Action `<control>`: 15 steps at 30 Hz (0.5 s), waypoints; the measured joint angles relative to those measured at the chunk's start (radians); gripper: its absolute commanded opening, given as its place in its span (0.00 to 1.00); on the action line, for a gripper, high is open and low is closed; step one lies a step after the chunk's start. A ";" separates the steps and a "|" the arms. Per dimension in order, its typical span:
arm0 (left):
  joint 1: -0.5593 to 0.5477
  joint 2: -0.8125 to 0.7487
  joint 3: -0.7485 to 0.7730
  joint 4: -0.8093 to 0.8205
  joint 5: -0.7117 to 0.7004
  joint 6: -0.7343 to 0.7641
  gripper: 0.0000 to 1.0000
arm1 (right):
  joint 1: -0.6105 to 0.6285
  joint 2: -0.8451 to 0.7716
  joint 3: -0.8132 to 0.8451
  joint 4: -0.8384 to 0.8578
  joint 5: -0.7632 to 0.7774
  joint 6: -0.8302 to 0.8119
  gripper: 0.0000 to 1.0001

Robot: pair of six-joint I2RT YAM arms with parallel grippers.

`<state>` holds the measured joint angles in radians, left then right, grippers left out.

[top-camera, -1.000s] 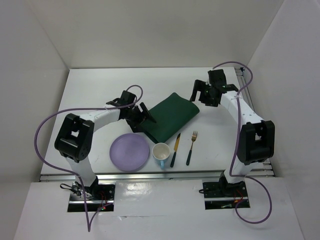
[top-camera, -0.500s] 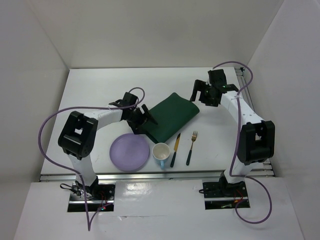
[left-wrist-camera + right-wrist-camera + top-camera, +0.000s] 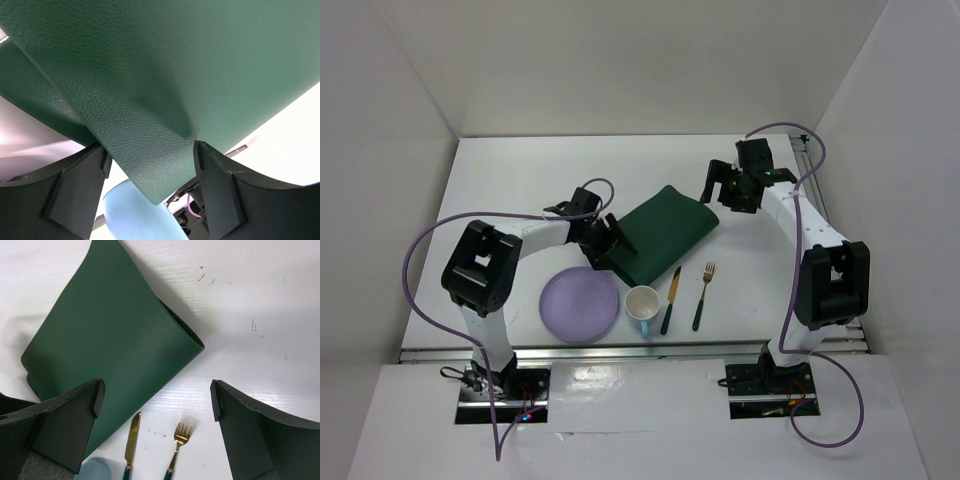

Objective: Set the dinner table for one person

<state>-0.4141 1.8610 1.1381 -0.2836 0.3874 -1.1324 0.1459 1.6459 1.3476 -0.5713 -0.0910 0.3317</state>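
The white dinner table (image 3: 510, 180) holds a folded dark green placemat (image 3: 665, 235) at its middle. In front of it lie a lilac plate (image 3: 580, 305), a light blue mug (image 3: 642, 303), a gold knife (image 3: 671, 298) and a gold fork (image 3: 704, 295). My left gripper (image 3: 608, 240) is open at the placemat's near left corner. In the left wrist view that corner (image 3: 175, 65) lies between the spread fingers of the left gripper (image 3: 147, 155), with the mug (image 3: 135, 215) below. My right gripper (image 3: 725, 190) is open and empty above the placemat's far right corner (image 3: 105, 345).
White walls close in the table on the left, back and right. In the right wrist view the knife (image 3: 131, 440) and fork (image 3: 177, 445) lie side by side, tips toward the placemat, with the mug's rim (image 3: 95, 471) left of them.
My left gripper has moved a little lower at the placemat's near left corner. The right arm and the tableware have not moved.
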 measured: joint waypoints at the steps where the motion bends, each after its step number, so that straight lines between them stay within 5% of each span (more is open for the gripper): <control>1: -0.001 0.000 0.000 0.001 -0.001 0.001 0.80 | 0.000 0.000 0.000 0.000 0.000 0.000 1.00; 7: -0.001 0.000 0.000 0.007 -0.019 0.000 0.72 | 0.000 0.000 0.000 -0.002 0.000 0.000 1.00; 15: -0.001 -0.033 0.001 -0.020 -0.076 0.007 0.25 | 0.000 -0.011 0.000 -0.008 0.000 0.000 1.00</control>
<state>-0.4149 1.8278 1.1389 -0.3038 0.3119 -1.1252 0.1459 1.6348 1.3476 -0.5797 -0.0910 0.3313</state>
